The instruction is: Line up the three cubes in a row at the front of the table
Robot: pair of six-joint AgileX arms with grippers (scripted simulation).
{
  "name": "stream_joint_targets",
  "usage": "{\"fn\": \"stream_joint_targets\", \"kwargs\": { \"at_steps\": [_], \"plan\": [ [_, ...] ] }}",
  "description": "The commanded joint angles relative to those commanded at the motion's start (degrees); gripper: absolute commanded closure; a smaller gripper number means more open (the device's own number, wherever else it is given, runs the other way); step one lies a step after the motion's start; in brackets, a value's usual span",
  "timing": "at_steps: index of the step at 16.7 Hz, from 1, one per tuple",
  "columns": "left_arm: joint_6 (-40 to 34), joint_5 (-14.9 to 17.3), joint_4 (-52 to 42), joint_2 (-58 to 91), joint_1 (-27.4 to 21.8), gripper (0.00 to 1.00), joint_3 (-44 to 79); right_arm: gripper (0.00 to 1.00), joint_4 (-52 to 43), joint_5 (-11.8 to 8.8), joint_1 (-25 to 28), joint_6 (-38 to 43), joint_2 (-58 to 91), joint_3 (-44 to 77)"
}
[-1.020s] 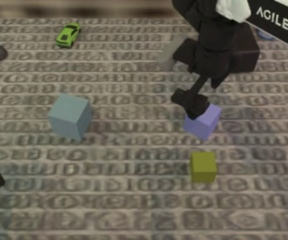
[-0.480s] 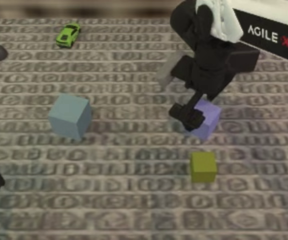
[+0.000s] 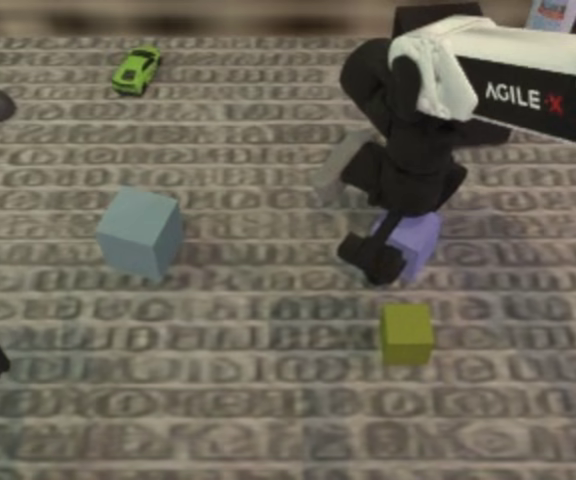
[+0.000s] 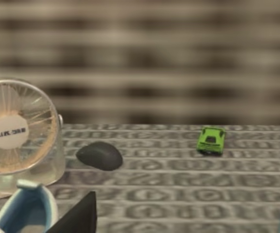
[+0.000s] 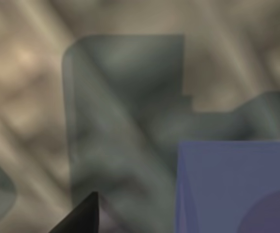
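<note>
R claw [image 3: 388,250] on purple cube [image 3: 418,238], fan [image 4: 16,133] – L wrist only

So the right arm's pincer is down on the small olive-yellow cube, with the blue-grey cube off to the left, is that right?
Not quite: the top view shows the right pincer down on the lavender-purple cube. The olive-yellow cube sits untouched just in front of it. The blue-grey cube is indeed off to the left.

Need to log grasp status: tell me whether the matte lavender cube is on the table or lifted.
On the table: the right gripper is down on the matte lavender cube, but has not lifted it.
</note>
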Motion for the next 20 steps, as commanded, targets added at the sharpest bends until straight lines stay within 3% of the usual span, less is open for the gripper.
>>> {"fn": "stream_joint_targets", "kwargs": {
  "at_steps": [13,20],
  "plan": [
    [0.0,0.0,0.0,0.0,0.0,0.0,0.0,0.98,0.0,0.0,0.0,0.0,0.0,0.0],
    [0.0,0.0,0.0,0.0,0.0,0.0,0.0,1.0,0.0,0.0,0.0,0.0,0.0,0.0]
  ]
}}
